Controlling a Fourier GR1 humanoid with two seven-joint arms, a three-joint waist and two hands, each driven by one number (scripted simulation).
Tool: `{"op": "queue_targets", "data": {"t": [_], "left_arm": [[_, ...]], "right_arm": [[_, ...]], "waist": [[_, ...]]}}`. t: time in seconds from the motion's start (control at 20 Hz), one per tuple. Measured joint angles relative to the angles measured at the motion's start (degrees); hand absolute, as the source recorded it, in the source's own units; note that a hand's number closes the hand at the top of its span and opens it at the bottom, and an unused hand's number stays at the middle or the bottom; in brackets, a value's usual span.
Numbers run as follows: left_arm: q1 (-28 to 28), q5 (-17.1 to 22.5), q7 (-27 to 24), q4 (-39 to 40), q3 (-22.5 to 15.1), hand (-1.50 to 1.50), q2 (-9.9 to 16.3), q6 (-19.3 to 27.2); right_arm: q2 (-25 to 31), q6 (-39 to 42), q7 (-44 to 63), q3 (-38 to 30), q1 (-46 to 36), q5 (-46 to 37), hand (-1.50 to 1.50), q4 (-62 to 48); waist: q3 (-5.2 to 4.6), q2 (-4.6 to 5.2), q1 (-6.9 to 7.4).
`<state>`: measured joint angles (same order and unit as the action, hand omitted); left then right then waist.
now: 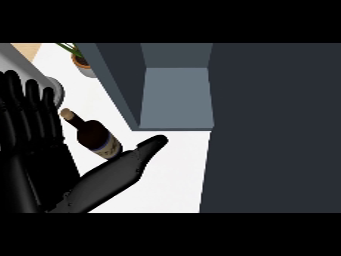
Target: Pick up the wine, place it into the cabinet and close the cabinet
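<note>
Black left hand [33, 165] open, fingers [25, 107] straight beside wine [93, 135].

Wine bottle [93, 136] stands on the counter [177, 165] between the hand's [25, 170] fingers and thumb; open cabinet [174, 97] sits beyond the thumb, potted plant [81, 59] farther back.

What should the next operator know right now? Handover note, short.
Left hand: open, fingers straight, beside the bottle, not gripping.
Right hand: not in view.
Dark glass wine bottle with pale label: standing on the white counter, neck pointing up, in the gap between fingers and thumb.
Dark grey cabinet: open, inside bare as far as it shows.
Done: nothing.
Left: grasp, place, close the door.
</note>
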<state>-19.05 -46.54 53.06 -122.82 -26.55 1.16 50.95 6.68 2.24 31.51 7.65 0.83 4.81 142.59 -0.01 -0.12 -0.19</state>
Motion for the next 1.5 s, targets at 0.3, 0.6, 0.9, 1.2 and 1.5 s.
{"op": "queue_targets", "data": {"t": [0.3, 0.6, 0.9, 1.2, 1.5], "left_arm": [[6.2, 9.9, -5.5, -1.7, 2.4, -1.5, 3.4, 1.5], [11.3, 21.6, -13.2, -0.9, 4.9, -1.5, 6.1, 2.7], [15.0, 33.4, -25.4, 4.0, 6.3, -1.5, 5.9, 2.6], [19.7, 41.7, -38.6, 8.8, 9.3, -1.5, 4.3, -0.2], [22.7, 48.6, -50.1, 14.8, 13.4, -1.5, 1.8, -4.8]], "right_arm": [[0.2, -0.1, 1.6, -0.3, -1.7, -0.3, -1.5, 0.2], [-0.3, 0.6, 0.5, -0.3, -0.3, -0.4, -1.5, 0.3], [-0.7, 0.1, 2.3, 0.5, -2.0, -0.6, -1.5, 0.4], [-0.7, 0.0, 3.3, 0.1, -2.8, -0.8, -1.5, 0.4], [-1.4, 0.1, 2.5, 0.6, -2.0, -1.0, -1.5, 0.4]], "waist": [[-0.04, 0.08, -0.13], [-0.05, 0.1, -0.25], [-0.09, 0.12, -0.25], [-0.08, 0.09, -0.1], [-0.05, 0.07, -0.07]]}}
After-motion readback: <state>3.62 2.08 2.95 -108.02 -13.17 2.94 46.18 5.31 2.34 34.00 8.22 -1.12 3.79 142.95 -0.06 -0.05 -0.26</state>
